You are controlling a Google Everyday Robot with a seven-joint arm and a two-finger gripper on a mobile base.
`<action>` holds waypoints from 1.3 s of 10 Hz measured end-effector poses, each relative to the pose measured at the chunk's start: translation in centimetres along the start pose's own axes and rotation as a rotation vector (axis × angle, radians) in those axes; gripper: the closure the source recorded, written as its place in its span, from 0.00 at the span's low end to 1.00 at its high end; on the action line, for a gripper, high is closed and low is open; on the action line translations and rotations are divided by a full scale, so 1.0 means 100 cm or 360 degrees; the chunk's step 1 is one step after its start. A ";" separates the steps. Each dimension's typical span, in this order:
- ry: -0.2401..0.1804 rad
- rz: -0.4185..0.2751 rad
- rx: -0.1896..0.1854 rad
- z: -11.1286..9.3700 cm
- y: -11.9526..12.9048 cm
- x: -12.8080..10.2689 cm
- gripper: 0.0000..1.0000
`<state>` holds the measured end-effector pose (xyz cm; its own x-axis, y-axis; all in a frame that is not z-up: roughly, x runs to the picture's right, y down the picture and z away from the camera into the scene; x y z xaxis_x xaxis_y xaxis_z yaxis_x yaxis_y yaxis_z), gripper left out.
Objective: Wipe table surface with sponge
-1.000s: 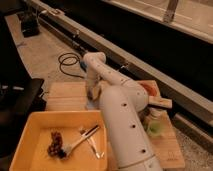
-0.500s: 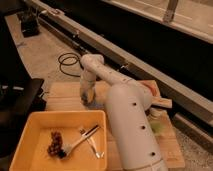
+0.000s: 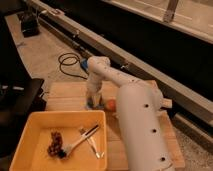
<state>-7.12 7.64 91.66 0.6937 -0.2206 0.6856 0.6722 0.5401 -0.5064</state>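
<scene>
Mid-wipe, with gripper (image 3: 92,102) low over sponge (image 3: 89,106) on surface (image 3: 65,95); cannot tell grip. Next: sweep sideways, keeping pressure.

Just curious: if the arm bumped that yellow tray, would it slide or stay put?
Probably slides: the tray looks like thin plastic on a wooden table. Its loose utensils would likely shift. The gripper is down at the table just beyond it.

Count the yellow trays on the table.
1. The yellow tray sits on the table surface's near left part; the arm may hide more beyond. The gripper is low at the table just behind the tray.
</scene>
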 end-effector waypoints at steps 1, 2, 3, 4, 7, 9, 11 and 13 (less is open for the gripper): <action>0.0013 0.0044 -0.0010 0.000 0.004 0.011 1.00; 0.0026 0.0085 -0.0018 0.002 0.005 0.022 1.00; 0.0039 0.0108 -0.0014 0.003 0.002 0.030 1.00; 0.0055 0.0122 -0.0006 0.002 -0.004 0.037 1.00; 0.0105 0.0056 0.0027 0.002 -0.039 0.041 1.00; 0.0086 -0.0033 0.0065 0.005 -0.062 0.026 1.00; 0.0042 -0.0106 0.0109 0.008 -0.077 0.007 1.00; -0.0032 -0.0198 0.0154 0.009 -0.083 -0.021 1.00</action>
<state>-14.41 4.33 94.88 0.6008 -0.2751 0.7506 0.7239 0.5856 -0.3648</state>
